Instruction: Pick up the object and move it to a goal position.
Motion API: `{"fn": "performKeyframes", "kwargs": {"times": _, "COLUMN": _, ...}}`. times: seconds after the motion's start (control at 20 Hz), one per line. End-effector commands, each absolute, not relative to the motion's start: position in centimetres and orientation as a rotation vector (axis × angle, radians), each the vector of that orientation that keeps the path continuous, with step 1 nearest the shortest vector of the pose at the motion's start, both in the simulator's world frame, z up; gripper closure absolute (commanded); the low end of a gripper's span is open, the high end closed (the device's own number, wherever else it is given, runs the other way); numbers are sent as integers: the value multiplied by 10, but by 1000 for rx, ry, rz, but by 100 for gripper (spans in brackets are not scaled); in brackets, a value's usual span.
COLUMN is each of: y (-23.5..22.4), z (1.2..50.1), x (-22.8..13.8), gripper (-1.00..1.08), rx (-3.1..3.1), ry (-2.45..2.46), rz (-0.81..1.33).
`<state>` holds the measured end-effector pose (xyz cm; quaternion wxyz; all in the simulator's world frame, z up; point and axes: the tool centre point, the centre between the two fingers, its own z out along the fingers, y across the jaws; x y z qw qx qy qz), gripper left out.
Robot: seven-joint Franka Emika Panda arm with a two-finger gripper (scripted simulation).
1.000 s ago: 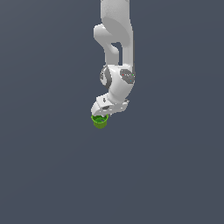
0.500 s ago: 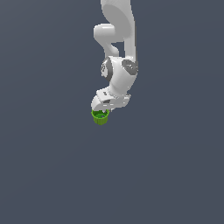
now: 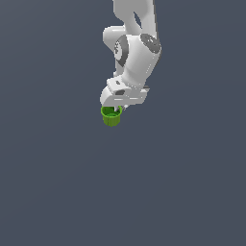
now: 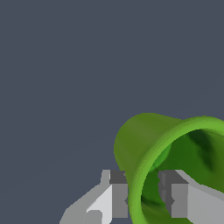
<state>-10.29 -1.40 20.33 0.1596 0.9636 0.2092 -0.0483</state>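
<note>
In the wrist view, going from left to right, one grey finger (image 4: 114, 194) sits just outside the wall of the green cup (image 4: 144, 144), then comes the bright rim, then the second finger (image 4: 175, 197) sits inside the darker mouth. So the gripper (image 4: 144, 197) straddles one side of the cup wall, its fingers set narrow with the rim between them; they look pinched onto that wall, though actual contact is a judgement. The cup's long axis runs on from the fingers, its narrower closed base pointing away from the wrist and its open mouth toward the camera. In the exterior view the cup (image 3: 111, 117) hangs directly below the gripper (image 3: 116, 108), under the white arm (image 3: 135, 53), against a plain grey background where no support is discernible. The count is simple: one arm, one gripper with two fingers, one cup. No goal marker is visible in either view, so the direction of the carry cannot be read.
</note>
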Motion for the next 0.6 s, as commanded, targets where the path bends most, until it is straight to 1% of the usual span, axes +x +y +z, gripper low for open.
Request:
{"fn": "performKeyframes", "kwargs": {"times": 0.0, "y": -10, "z": 231, "x": -104, "gripper": 108, "rx": 2754, "ry": 598, "rz": -136}}
{"fn": "performKeyframes", "kwargs": {"times": 0.3, "y": -2, "z": 286, "x": -105, "gripper": 108, "rx": 2754, "ry": 598, "rz": -136}}
{"fn": "performKeyframes", "kwargs": {"times": 0.55, "y": 2, "z": 319, "x": -105, "gripper": 108, "rx": 2753, "ry": 597, "rz": -136}}
